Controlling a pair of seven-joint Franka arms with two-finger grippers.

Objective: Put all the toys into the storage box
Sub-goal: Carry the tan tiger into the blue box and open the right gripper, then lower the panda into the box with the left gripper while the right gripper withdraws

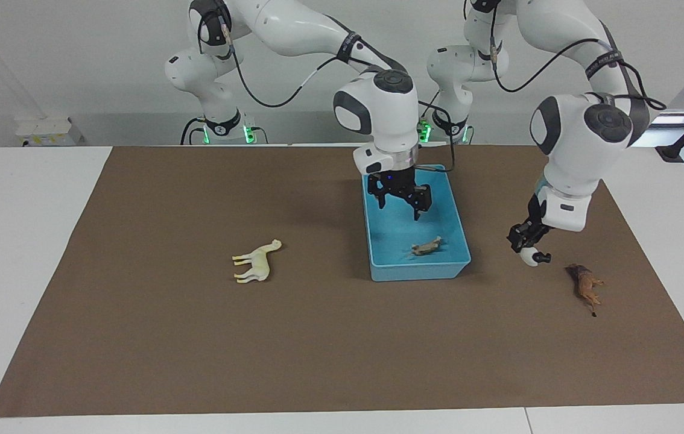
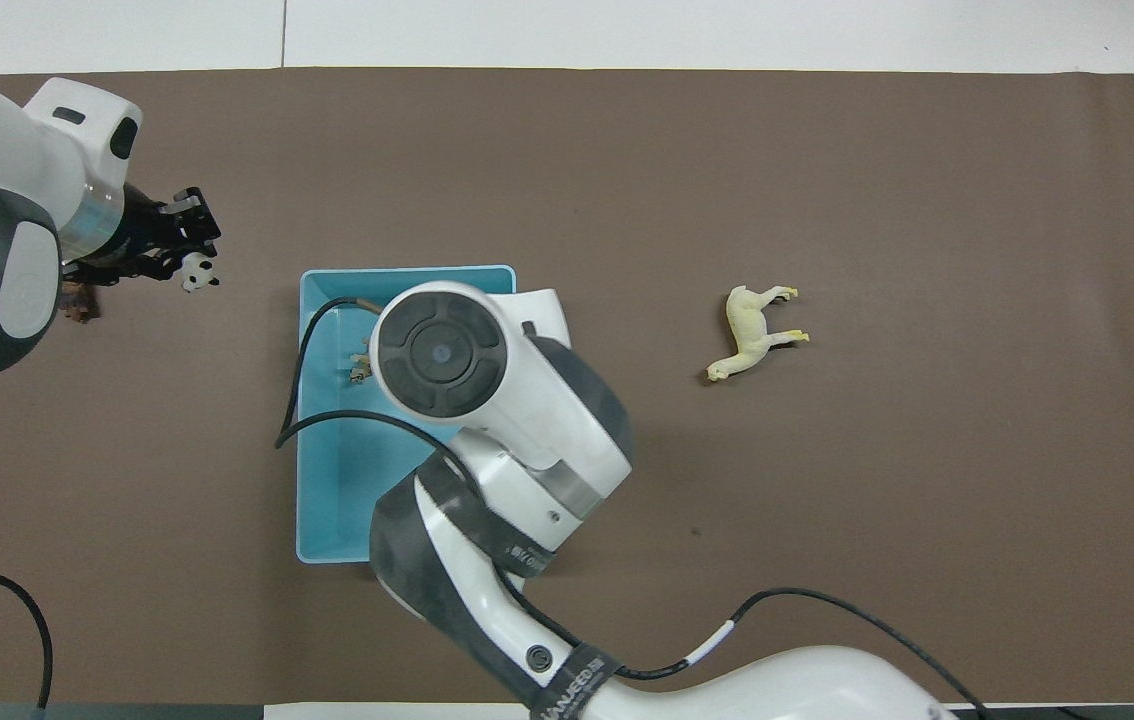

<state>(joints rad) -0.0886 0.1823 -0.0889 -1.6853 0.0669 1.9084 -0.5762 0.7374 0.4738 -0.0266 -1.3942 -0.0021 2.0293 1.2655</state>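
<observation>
One toy, the tiger (image 1: 426, 246), is lying inside the box (image 1: 378, 241), at the end farther from the robots; three are waiting outside it. Right claw (image 1: 401, 204) is hanging over the box with its jaws wide and holding nothing. Left claw (image 1: 529, 248) is gripping the panda (image 1: 531, 257) in narrow jaws, raised above the mat between the box and the lion (image 1: 585, 287). Horse (image 1: 256, 261) is lying on the mat toward the right arm's end of the table, well apart from the box; the lion is lying toward the left arm's end.

Step in hand, as judged: carrying the panda across to the box. Doing it well is calling for three things: keeping the grip firm on the small figure, whose body is hanging below the fingertips; clearing the box rim with the panda's lowest part before moving over it; and releasing low over bare floor, away from the tiger. Since the right claw is occupying the space over the box, the left arm should be entering only when that space is free.
</observation>
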